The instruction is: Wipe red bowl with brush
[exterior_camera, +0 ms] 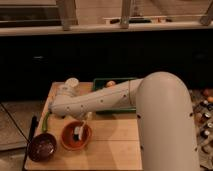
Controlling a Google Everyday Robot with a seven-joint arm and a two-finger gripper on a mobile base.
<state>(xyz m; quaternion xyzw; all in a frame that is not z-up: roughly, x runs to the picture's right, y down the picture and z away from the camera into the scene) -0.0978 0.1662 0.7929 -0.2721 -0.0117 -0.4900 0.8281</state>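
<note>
The red bowl [70,140] sits on the wooden table near its front left. The brush [79,131] has a white handle and a dark head. It stands tilted, with its head down inside the bowl. My gripper [86,119] hangs from the white arm just above the bowl's far right rim and is shut on the upper end of the brush handle. The arm reaches in from the right and hides most of the gripper.
A dark brown bowl [42,147] stands left of the red bowl. A thin green stick [46,121] and a long black rod [31,134] lie at the table's left edge [44,107]. A green tray [120,86] holding an orange object [110,84] lies behind the arm.
</note>
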